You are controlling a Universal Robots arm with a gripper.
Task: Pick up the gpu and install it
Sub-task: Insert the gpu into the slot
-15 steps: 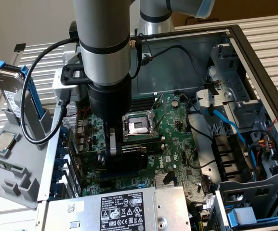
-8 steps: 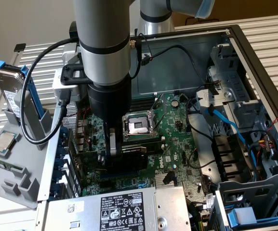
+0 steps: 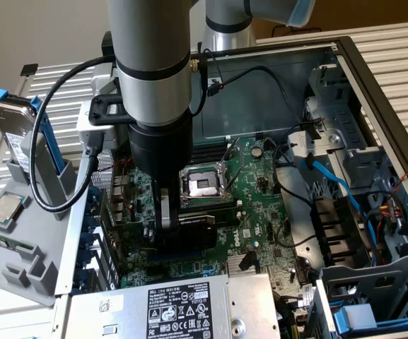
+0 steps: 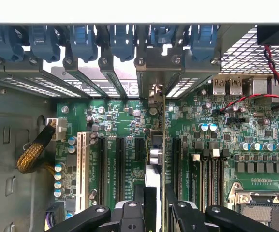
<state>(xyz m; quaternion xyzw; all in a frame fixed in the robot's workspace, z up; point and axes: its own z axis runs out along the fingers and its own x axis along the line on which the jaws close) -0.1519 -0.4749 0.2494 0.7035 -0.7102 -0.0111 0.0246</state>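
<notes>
My gripper (image 3: 167,212) is down inside the open computer case, shut on the gpu (image 3: 198,220). The card's black shroud juts toward the exterior view's right, just below the CPU socket (image 3: 204,185). In the wrist view the gpu (image 4: 152,157) stands on edge between my fingertips (image 4: 129,213), and my gripper (image 4: 154,215) is closed around it. Its silver bracket (image 4: 154,93) reaches the rear slot openings of the case. The card stands among the long black expansion slots (image 4: 120,166) of the green motherboard (image 3: 260,212). I cannot tell whether its edge is seated in a slot.
A power supply (image 3: 182,311) with a white label lies along the near case edge. Blue cables and a drive cage (image 3: 345,191) crowd the exterior view's right. A grey rack (image 3: 44,233) holding a hard drive (image 3: 11,127) stands outside. Blue slot latches (image 4: 122,41) line the rear wall.
</notes>
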